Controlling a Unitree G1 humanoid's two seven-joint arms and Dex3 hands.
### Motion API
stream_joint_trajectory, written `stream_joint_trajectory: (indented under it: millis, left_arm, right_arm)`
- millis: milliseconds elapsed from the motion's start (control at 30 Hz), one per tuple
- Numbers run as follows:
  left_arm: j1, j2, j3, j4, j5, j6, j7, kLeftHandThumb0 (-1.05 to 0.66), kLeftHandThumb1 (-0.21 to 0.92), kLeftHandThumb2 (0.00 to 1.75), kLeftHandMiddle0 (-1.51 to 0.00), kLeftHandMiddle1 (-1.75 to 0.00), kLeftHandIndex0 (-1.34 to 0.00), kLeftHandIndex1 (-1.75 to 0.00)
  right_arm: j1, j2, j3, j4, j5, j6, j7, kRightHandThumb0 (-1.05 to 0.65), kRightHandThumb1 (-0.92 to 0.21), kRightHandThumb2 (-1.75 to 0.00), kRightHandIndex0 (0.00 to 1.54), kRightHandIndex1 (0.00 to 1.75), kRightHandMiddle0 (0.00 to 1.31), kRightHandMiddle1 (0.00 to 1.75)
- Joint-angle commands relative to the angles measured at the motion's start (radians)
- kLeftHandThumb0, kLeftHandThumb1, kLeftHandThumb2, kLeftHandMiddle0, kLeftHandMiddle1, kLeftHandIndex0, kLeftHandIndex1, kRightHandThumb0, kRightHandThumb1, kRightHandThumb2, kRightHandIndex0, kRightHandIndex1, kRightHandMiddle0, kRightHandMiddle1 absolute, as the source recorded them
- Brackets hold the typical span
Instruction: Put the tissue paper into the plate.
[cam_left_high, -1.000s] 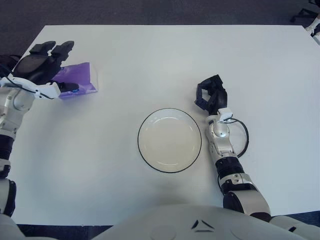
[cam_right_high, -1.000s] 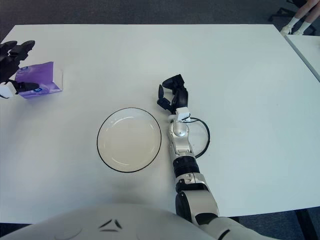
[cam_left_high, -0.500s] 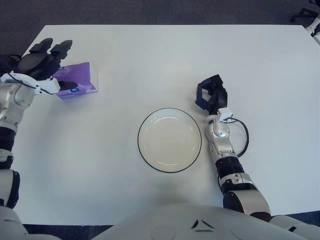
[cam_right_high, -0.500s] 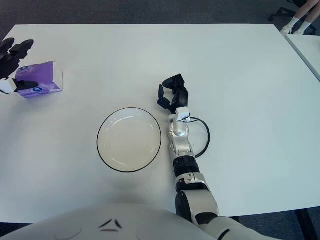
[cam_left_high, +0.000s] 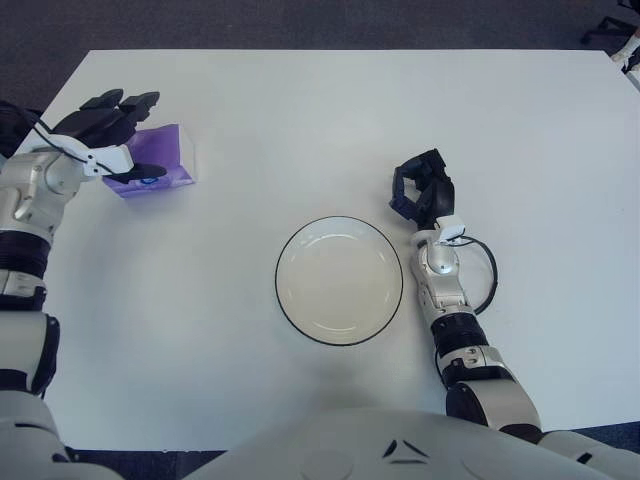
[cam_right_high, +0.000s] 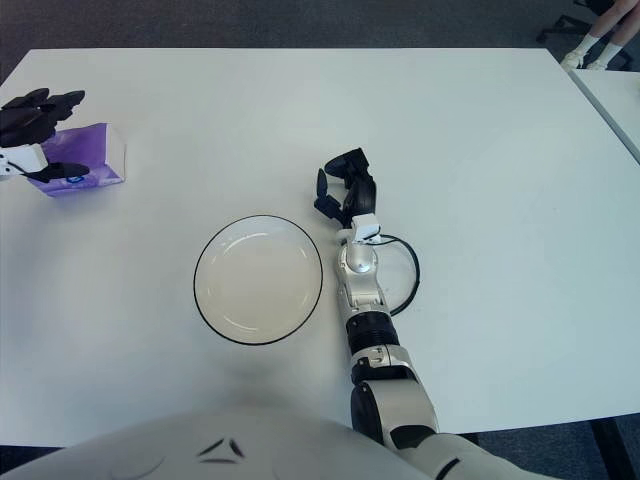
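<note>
While the left hand (cam_left_high: 115, 115) hovers spread over the purple tissue pack (cam_left_high: 155, 165), the right hand (cam_left_high: 422, 190) rests curled — empty — beside the plate (cam_left_high: 339, 281).

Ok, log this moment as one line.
left hand: open, over purple tissue pack | right hand: idle beside black-rimmed white plate | plate empty

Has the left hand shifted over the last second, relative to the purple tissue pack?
Yes. The left hand has moved toward the robot's right, its fingers now reaching over the top of the purple tissue pack, which stays put on the white table.
</note>
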Motion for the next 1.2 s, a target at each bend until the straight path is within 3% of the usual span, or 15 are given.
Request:
stream_joint_trajectory:
  millis: [0,200,633,933,1167]
  left_arm:
    - [-0.047,-0.006,-0.023,0.025,0.003,0.025,-0.041,-1.05,0.60,0.54,0.00,0.00,0.00,0.00]
    - [-0.112,-0.020,-0.060,0.016,0.030,0.063,-0.071,-1.05,0.62,0.53,0.00,0.00,0.00,0.00]
    - [-0.127,-0.026,-0.068,-0.020,-0.004,0.046,-0.137,-1.05,0.76,0.41,0.00,0.00,0.00,0.00]
    - [-0.134,-0.056,-0.082,-0.052,-0.009,0.113,-0.227,-1.05,0.77,0.39,0.00,0.00,0.00,0.00]
    - [-0.127,-0.099,-0.086,-0.001,-0.036,0.144,-0.266,-0.98,0.73,0.38,0.00,0.00,0.00,0.00]
  right_arm:
    - [0.119,0.005,-0.017,0.109,0.017,0.040,-0.008,-0.40,-0.58,-0.99,0.62,1.39,0.41,1.75]
    - [0.120,0.009,-0.018,0.107,0.021,0.043,-0.006,-0.40,-0.58,-1.00,0.62,1.39,0.41,1.75]
    - [0.122,0.015,-0.020,0.109,0.020,0.034,-0.010,-0.40,-0.57,-1.00,0.63,1.39,0.41,1.75]
    - [0.128,0.016,-0.017,0.101,0.015,0.038,-0.016,-0.40,-0.57,-1.01,0.63,1.39,0.41,1.75]
    - [0.134,0.019,-0.022,0.092,0.025,0.041,-0.011,-0.40,-0.57,-1.00,0.63,1.39,0.41,1.75]
